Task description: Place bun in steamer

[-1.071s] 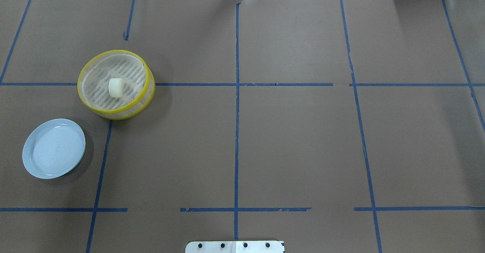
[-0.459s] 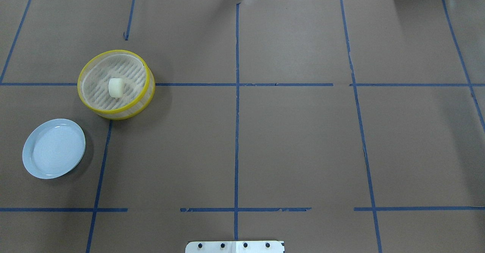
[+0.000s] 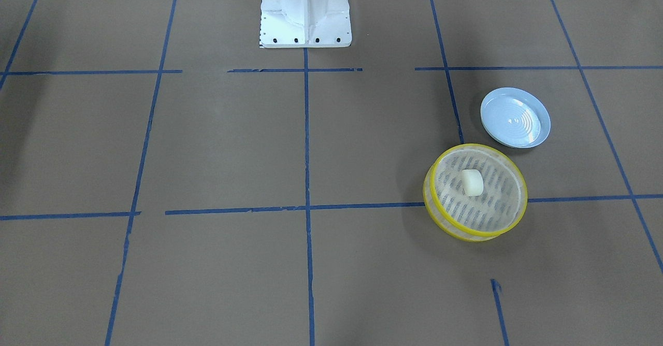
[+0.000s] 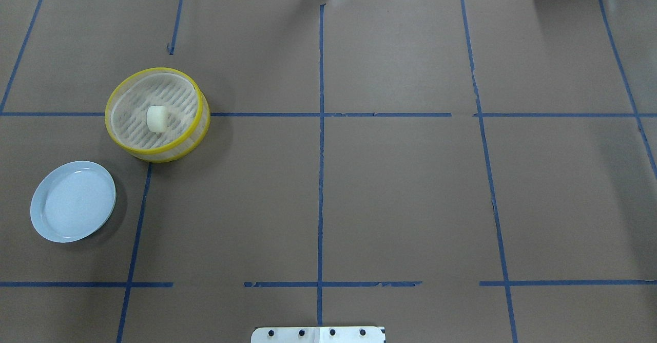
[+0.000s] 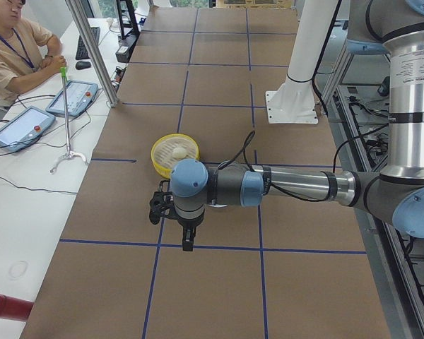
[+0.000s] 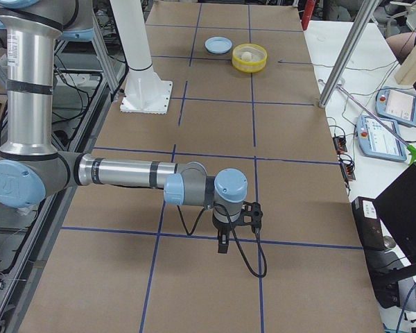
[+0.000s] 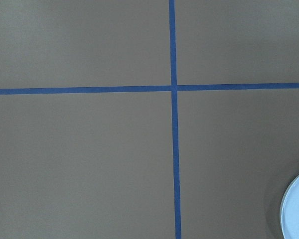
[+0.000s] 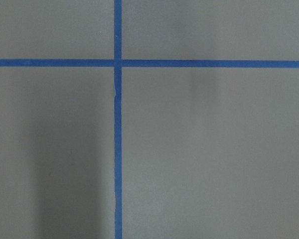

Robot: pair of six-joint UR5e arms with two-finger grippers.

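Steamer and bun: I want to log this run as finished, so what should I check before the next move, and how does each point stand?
1. Bun lies inside the steamer, on its slotted base: ok.
2. Steamer stands level, not tipped: ok.
3. Plate is bare and apart from the steamer: ok.
4. Left claw is clear of the steamer: ok.
5. Right claw is far from the steamer: ok.
6. Claws open or shut: cannot tell, since only the side views show them.
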